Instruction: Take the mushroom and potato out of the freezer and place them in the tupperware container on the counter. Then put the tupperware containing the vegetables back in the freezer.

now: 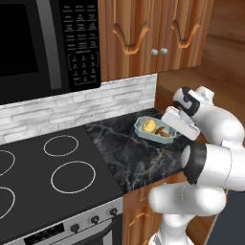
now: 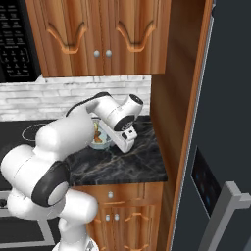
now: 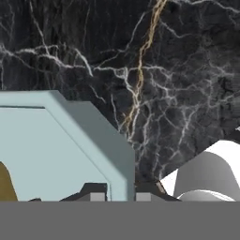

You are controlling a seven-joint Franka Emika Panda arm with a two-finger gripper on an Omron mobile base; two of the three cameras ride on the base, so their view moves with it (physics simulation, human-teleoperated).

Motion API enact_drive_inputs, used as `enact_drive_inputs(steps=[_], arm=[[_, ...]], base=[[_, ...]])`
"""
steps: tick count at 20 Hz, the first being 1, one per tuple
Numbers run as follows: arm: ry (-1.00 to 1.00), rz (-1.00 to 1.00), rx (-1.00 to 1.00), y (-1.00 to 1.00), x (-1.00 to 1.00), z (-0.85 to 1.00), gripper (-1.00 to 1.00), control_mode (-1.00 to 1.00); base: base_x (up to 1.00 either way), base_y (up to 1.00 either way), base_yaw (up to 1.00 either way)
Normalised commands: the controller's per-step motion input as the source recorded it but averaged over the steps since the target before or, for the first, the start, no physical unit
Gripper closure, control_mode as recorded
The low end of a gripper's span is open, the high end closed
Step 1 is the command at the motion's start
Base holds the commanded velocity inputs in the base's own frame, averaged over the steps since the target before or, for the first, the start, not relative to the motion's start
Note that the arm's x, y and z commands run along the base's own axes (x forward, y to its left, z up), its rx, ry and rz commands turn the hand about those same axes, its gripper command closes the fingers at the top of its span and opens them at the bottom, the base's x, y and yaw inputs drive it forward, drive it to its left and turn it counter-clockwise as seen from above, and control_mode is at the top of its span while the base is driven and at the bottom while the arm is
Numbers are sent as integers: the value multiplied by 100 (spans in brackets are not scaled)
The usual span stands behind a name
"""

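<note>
Gripper (image 3: 121, 193) pinches the tupperware container's (image 3: 65, 154) rim (potato (image 1: 149, 125) inside).

Ahead of the gripper (image 3: 121, 193) the counter (image 3: 154, 70) lies bare. The container (image 3: 70, 145) wall sits between its fingertips (rim pinched). The wooden side panel (image 2: 179, 112) stands at the right end of the counter.

A rendered home kitchen. A black marble-look counter with white veins (image 1: 125, 148) sits beside a black stovetop with white ring burners (image 1: 52, 172). Orange-brown wooden wall cabinets (image 2: 98, 34), a black microwave (image 1: 43, 43), a pale brick backsplash (image 1: 72, 107), and a tall dark slate-grey freezer (image 2: 225, 122) surround it.
</note>
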Motion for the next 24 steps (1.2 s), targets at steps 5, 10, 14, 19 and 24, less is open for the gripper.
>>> enact_drive_inputs(steps=[5,10,14,19,24], arm=[[13,-8,0,0,-100,100,100,-100],[10,-2,0,10,-100,90,100,-100],[5,0,0,28,-100,71,100,-100],[5,0,-1,32,-87,43,100,-100],[10,0,-3,18,-55,9,100,-100]], base=[[0,0,0],[0,0,0],[0,0,0],[0,0,0],[0,0,0]])
